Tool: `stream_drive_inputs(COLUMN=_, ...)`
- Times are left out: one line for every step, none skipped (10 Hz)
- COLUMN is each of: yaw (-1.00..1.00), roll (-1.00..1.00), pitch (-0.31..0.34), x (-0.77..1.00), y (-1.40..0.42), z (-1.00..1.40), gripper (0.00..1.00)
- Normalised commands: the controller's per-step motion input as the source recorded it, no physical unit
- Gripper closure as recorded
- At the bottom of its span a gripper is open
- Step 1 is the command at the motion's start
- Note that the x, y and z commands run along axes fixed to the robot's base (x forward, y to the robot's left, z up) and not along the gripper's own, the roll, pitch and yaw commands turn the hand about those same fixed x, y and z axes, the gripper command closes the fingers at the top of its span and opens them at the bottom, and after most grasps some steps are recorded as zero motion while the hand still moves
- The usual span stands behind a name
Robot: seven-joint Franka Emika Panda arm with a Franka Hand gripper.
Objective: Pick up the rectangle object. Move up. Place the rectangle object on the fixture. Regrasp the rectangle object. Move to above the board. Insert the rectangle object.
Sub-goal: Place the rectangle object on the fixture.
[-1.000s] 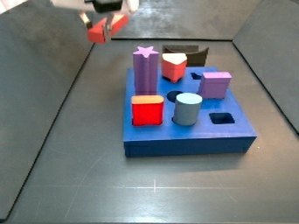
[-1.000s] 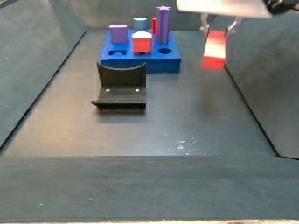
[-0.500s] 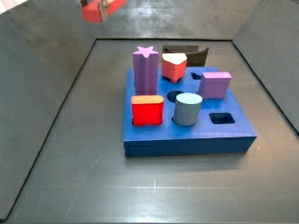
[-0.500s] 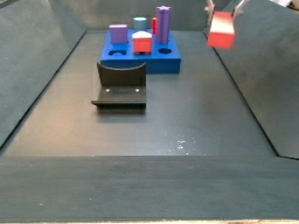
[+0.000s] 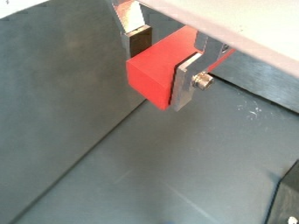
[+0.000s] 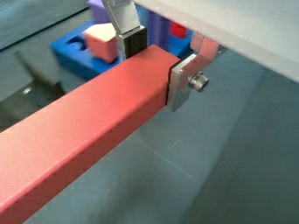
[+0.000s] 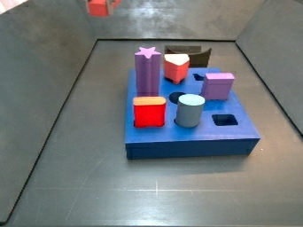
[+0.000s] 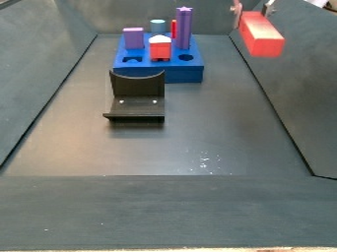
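Note:
The rectangle object is a long red bar [image 6: 82, 131]; end-on it shows as a red block [image 5: 158, 72]. My gripper [image 6: 158, 59] is shut on it near one end, with the silver fingers [image 5: 187, 79] pressed on both sides. In both side views the bar [image 8: 261, 35] hangs high in the air, at the frame's top [image 7: 98, 7], with the gripper mostly cut off above it. It is well off the floor, to one side of the blue board [image 7: 190, 124] and apart from the dark fixture [image 8: 136, 94].
The blue board [image 8: 158, 65] carries a purple star post [image 7: 147, 71], a red block [image 7: 149, 112], a grey cylinder [image 7: 190, 111], a purple cube [image 7: 218, 86] and open holes [image 7: 224, 117]. The fixture [image 7: 187, 51] stands right behind it. Grey walls enclose the dark floor.
The gripper has risen with the red bar, from well above the board's height to the top edge of both side views. The bar now lies more level. Nothing else moved.

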Motion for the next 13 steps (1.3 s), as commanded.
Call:
stream_drive_inputs(yaw=0.29, roll=0.11, pitch=0.178, x=1.0, y=0.28, z=-0.12, gripper=1.0)
stream_drive_inputs(yaw=0.19, roll=0.12, pitch=0.156, x=1.0, y=0.27, z=-0.12, gripper=1.0)
stream_drive_inputs(yaw=0.13, roll=0.12, pitch=0.14, x=1.0, y=0.25, z=-0.11, gripper=1.0)
stream_drive_inputs(yaw=0.09, roll=0.12, pitch=0.127, x=1.0, y=0.24, z=-0.1, gripper=1.0)
stream_drive_inputs(yaw=0.06, roll=0.12, pitch=0.118, x=1.0, y=0.22, z=-0.1, gripper=1.0)
stream_drive_inputs(yaw=0.05, roll=0.11, pitch=0.112, x=1.0, y=0.21, z=-0.09, gripper=1.0)
stream_drive_inputs(yaw=0.04, roll=0.1, pitch=0.107, x=1.0, y=0.2, z=-0.09, gripper=1.0)
stream_drive_inputs(yaw=0.03, roll=0.09, pitch=0.106, x=1.0, y=0.19, z=-0.08, gripper=1.0)
stream_drive_inputs(yaw=0.01, roll=0.08, pitch=0.106, x=1.0, y=0.17, z=-0.08, gripper=1.0)
stream_drive_inputs(yaw=0.0, roll=0.07, pitch=0.109, x=1.0, y=0.16, z=-0.07, gripper=1.0)
stream_drive_inputs(yaw=-0.01, roll=0.06, pitch=0.114, x=1.0, y=0.15, z=-0.07, gripper=1.0)
stream_drive_inputs(yaw=0.02, roll=-1.0, pitch=-0.039, x=1.0, y=-0.27, z=0.22, gripper=1.0)
stream_drive_inputs(yaw=0.01, roll=-1.0, pitch=-0.035, x=1.0, y=-0.29, z=0.23, gripper=1.0)
